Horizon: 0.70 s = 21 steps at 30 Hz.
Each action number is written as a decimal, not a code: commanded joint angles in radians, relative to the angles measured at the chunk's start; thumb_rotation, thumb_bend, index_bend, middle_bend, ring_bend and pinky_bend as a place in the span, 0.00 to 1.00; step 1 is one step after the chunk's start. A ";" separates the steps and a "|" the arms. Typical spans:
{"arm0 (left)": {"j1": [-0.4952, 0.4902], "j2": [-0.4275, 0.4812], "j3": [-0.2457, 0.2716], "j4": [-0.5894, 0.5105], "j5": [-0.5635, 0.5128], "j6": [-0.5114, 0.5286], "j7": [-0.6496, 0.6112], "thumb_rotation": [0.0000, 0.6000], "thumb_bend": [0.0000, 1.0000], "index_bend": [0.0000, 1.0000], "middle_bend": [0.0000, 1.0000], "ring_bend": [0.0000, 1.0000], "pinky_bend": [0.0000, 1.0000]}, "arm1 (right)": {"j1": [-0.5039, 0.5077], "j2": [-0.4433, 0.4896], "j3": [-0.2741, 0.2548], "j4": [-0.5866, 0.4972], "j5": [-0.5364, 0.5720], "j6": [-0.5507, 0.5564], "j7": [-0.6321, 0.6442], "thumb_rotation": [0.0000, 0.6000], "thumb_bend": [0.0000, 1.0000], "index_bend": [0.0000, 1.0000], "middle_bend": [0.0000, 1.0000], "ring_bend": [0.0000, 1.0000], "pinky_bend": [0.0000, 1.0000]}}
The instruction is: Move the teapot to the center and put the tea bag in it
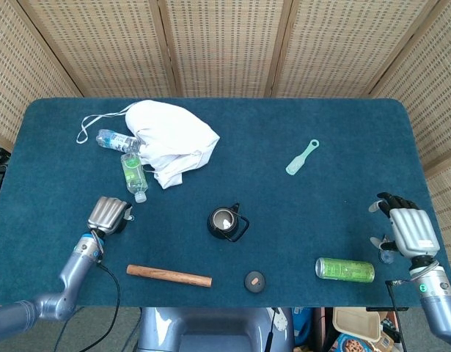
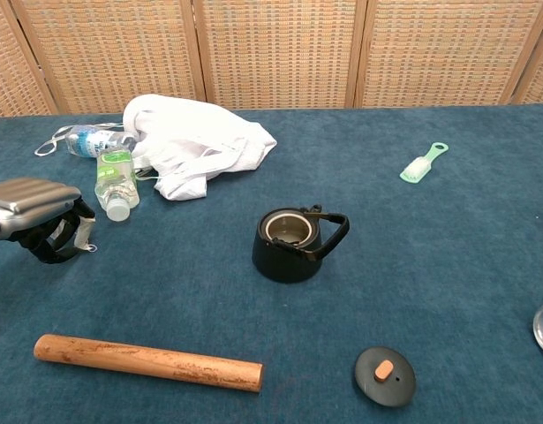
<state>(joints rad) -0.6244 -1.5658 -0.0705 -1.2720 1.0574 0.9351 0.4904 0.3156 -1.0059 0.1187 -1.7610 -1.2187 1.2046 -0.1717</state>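
Observation:
The black teapot (image 1: 226, 222) stands lidless near the middle of the blue table, its handle tipped to the right; the chest view shows the strainer inside the teapot (image 2: 293, 244). Its lid (image 1: 254, 281) lies apart at the front edge, also seen as the lid (image 2: 385, 375) in the chest view. My left hand (image 1: 108, 215) sits low at the front left with curled fingers, and a small white tea bag (image 2: 84, 233) shows pinched under the left hand (image 2: 37, 221). My right hand (image 1: 405, 229) hovers at the far right edge, fingers apart and holding nothing.
A white cloth bag (image 1: 174, 139) and two plastic bottles (image 1: 133, 173) lie at the back left. A wooden stick (image 1: 169, 276) lies along the front edge, a green can (image 1: 345, 270) at the front right, and a green brush (image 1: 302, 157) beyond it.

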 commanded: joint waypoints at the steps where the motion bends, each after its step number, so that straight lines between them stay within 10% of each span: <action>1: 0.002 0.001 -0.002 0.000 0.008 0.006 -0.011 1.00 0.52 0.61 0.70 0.68 0.66 | 0.002 0.001 0.002 -0.003 0.001 -0.001 -0.002 1.00 0.20 0.41 0.28 0.24 0.31; 21: 0.039 0.101 -0.027 -0.133 0.123 0.120 -0.123 1.00 0.52 0.62 0.71 0.68 0.66 | 0.004 0.007 0.008 -0.019 0.002 -0.003 -0.016 1.00 0.20 0.41 0.28 0.24 0.31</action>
<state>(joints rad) -0.5905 -1.4777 -0.0939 -1.3858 1.1704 1.0454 0.3816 0.3192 -0.9998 0.1260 -1.7788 -1.2181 1.2022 -0.1871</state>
